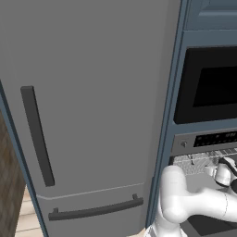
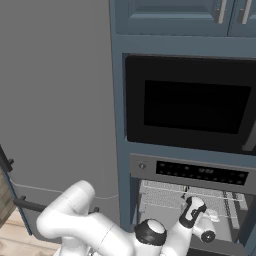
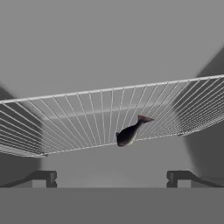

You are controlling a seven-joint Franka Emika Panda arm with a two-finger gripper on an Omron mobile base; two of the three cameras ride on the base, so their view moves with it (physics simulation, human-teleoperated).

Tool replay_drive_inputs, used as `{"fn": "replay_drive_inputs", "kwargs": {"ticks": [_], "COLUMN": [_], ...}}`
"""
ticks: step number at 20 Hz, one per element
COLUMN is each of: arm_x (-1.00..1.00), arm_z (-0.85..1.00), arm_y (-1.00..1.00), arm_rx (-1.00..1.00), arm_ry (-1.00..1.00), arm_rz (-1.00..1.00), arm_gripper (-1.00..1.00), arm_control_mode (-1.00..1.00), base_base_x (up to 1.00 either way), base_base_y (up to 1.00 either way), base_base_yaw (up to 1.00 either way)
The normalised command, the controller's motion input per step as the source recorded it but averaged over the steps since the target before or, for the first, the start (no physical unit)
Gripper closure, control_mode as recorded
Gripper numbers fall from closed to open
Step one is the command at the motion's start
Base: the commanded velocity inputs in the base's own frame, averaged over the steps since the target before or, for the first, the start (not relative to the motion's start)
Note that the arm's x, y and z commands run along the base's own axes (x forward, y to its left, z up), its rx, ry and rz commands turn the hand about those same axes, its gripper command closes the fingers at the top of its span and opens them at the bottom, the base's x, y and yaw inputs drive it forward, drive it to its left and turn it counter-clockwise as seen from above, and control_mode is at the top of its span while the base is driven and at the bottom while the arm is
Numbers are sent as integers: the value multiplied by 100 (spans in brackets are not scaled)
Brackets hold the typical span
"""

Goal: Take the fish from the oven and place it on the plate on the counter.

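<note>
No brand or label is showing anywhere; the oven's (image 2: 192, 200) control strip (image 2: 200, 172) is carrying a dark display with pale marks too small to read, and a small knob (image 2: 143, 166) is sitting at its left end.

The tool (image 3: 112, 178) is standing wide apart, its two dark fingertips (image 3: 43, 177) rising at the near edge of the hand view with clear space between them. It is gripping nothing and touching nothing. In the right base view the white arm (image 2: 90, 225) is reaching from the lower left toward the open oven, with its hand in front of the oven mouth.

The fish (image 3: 130, 131) is lying on a wire rack (image 3: 109, 118) inside the oven, toward the rack's far edge and slightly right of centre between the fingertips. Its tail is pointing up and to the right in the hand view, its darker head end toward the far side. It is lying apart from the tool, farther into the grey oven cavity.

Above the oven a black-windowed appliance (image 2: 192, 107) is sitting in the blue-grey cabinet frame (image 2: 118, 125). To the left a tall grey fridge (image 1: 88, 106) is standing with a dark upright handle (image 1: 37, 136) and a dark horizontal handle (image 1: 95, 210) lower down. Cabinet doors (image 2: 170, 15) are showing at the top of the right base view.
</note>
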Motion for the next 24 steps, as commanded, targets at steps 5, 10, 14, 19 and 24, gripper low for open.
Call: {"fn": "replay_drive_inputs", "kwargs": {"ticks": [5, 10, 14, 19, 24], "arm_x": [8, 6, 6, 0, 0], "arm_z": [-43, -41, -42, -66, -84], "arm_y": [-18, -4, 0, 3, 2], "arm_rx": [0, 0, 0, 0, -1], "arm_ry": [7, 4, 0, 0, 1], "arm_rz": [0, 0, 0, 0, 0], "arm_gripper": [-100, -100, -100, -100, -100], "arm_control_mode": [-100, -100, -100, -100, -100], "base_base_x": [0, 0, 0, 0, 0], "base_base_y": [0, 0, 0, 0, 0], "base_base_yaw": [0, 0, 0, 0, 0]}}
